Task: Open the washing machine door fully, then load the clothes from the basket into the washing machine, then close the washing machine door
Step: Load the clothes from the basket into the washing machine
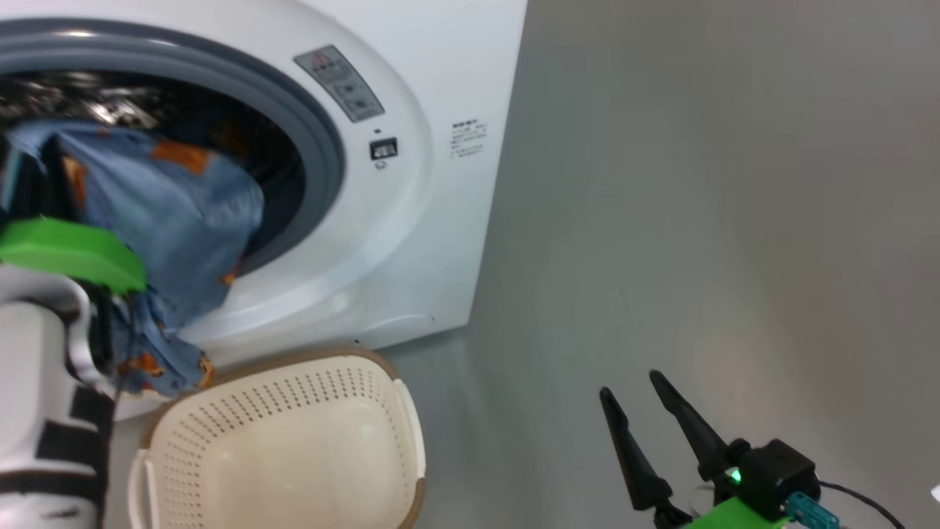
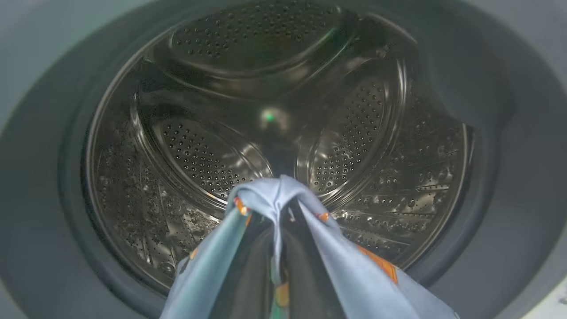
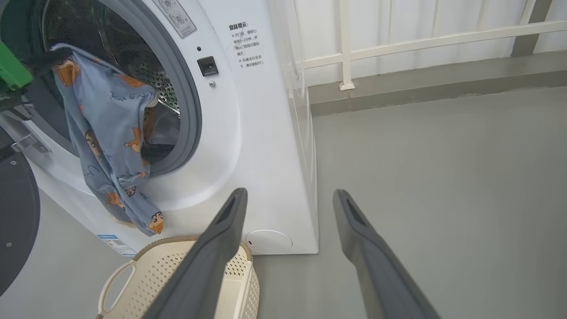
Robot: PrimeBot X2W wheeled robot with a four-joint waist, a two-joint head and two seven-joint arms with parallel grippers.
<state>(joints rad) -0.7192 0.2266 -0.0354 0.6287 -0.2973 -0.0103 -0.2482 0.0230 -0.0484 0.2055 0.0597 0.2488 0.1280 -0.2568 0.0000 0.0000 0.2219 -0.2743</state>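
Left fingers (image 2: pixel 310 266) pinch light blue printed clothes (image 1: pixel 176 220) hanging half out of the white boxy washing machine (image 1: pixel 440 242); right fingers (image 3: pixel 221 248) spread. Cream perforated basket (image 1: pixel 294 422) looks empty; closing the black-rimmed door (image 3: pixel 15 221) remains for me.

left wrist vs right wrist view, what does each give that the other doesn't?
Left wrist: the full drum interior, seen past the left hand shut on the clothes. Right wrist: the basket, the open right hand, grey floor, a white railing, the clothes' tail hanging outside the washing machine. Both: the clothes at the opening and the grey gasket.
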